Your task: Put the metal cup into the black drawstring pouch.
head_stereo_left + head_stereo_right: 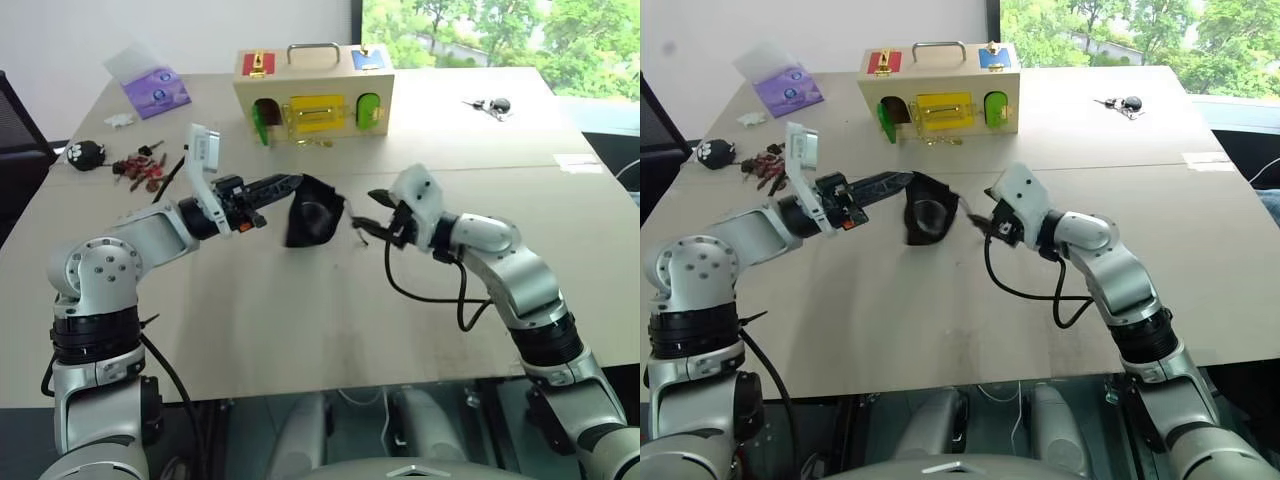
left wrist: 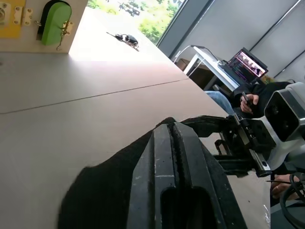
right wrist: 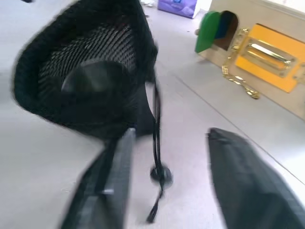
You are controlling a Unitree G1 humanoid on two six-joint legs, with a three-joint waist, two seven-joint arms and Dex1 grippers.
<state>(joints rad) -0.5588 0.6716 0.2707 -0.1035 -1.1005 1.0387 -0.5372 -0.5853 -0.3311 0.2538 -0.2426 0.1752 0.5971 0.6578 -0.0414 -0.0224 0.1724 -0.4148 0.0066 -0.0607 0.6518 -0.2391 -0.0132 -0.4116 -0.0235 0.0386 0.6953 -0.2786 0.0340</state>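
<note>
While the left gripper (image 1: 285, 184) had its jaws pinched tight on the rim of the soft black drawstring pouch (image 1: 312, 222), the bag hung in the air above the middle of the pale wooden worktop (image 1: 300, 320). I think it was held up like that so its mouth faced the other arm. The right gripper (image 3: 167, 186) sat just beside that mouth with its jaws spread and nothing between them. A round shiny shape showed deep inside the pouch. That was likely the small silver metal cup (image 3: 95, 86), already in. The thin black cord with its little toggle (image 3: 160, 173) dangled loose.

Lots of bare worktop lay under both arms, so they had room to pull apart. Farther back stood a wooden box with coloured doors (image 1: 313, 90). Black keys (image 1: 490, 104) lay far off near the back edge.
</note>
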